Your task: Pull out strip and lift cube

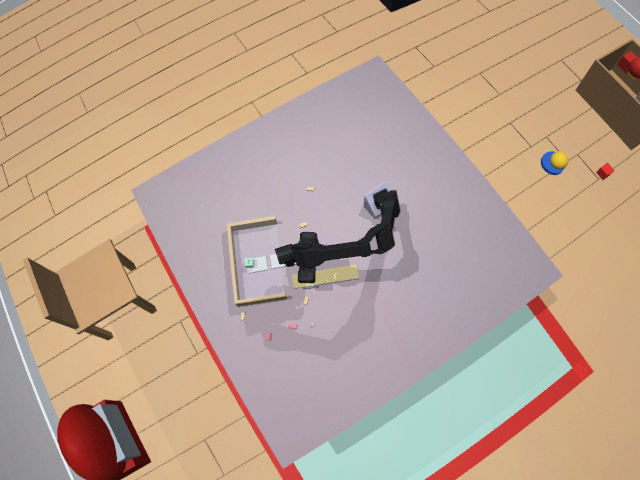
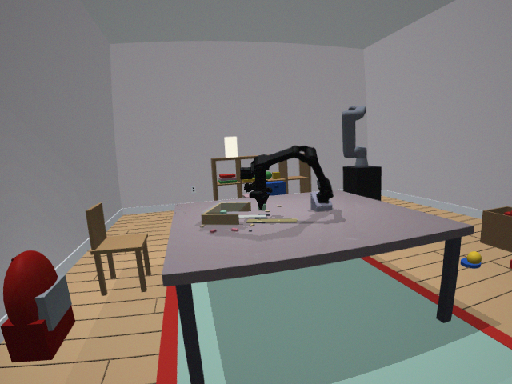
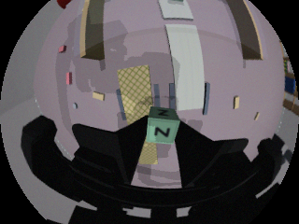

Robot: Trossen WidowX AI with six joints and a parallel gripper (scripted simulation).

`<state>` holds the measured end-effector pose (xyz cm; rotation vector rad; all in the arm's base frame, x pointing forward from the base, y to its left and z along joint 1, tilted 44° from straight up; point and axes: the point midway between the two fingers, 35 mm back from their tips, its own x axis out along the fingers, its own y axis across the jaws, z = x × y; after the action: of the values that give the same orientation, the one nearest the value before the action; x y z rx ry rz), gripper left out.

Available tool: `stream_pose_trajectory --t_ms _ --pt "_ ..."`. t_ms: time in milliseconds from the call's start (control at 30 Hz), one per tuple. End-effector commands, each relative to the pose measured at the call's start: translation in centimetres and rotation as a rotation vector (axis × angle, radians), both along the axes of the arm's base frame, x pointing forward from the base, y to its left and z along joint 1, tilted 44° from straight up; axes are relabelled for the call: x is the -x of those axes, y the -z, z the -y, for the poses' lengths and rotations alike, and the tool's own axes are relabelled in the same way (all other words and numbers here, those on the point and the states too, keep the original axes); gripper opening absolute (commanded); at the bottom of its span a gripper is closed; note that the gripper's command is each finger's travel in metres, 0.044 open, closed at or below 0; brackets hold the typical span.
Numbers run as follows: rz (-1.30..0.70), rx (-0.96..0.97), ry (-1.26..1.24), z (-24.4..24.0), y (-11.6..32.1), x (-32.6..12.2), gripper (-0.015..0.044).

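Observation:
My gripper (image 2: pixel 262 206) (image 3: pixel 161 119) is shut on a green cube (image 3: pixel 162 131) marked with a dark letter that reads as N or Z. It holds the cube above the table; the arm hides it in the top view. The yellow cross-hatched strip (image 1: pixel 347 274) (image 2: pixel 285 220) (image 3: pixel 135 77) is in one piece and lies outside the frame, with no cube seen on it. The white strip (image 3: pixel 189 70) is in two pieces with a gap between them. A second green cube (image 1: pixel 249 262) (image 2: pixel 223 212) sits on its far piece (image 1: pixel 258 265) (image 3: pixel 176 12).
A three-sided wooden frame (image 1: pixel 234 268) (image 2: pixel 220 219) (image 3: pixel 254 39) stands around the far white piece. Low blue-grey rails (image 3: pixel 206 98) flank the strips. Small tan blocks (image 1: pixel 310 189) (image 3: pixel 98 96) and pink blocks (image 1: pixel 293 326) (image 3: pixel 69 78) lie on the table around them.

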<state>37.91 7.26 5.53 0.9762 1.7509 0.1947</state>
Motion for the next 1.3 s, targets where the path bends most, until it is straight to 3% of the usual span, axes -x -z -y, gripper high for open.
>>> stream_pose_trajectory --t_ms 0,667,1267 --pt "-0.002 0.003 -0.004 0.5 0.2 1.4 0.0" --pt "-0.006 0.003 -0.004 1.9 1.1 8.2 0.0" --pt "-0.006 0.004 -0.004 4.4 -1.5 7.9 0.0"
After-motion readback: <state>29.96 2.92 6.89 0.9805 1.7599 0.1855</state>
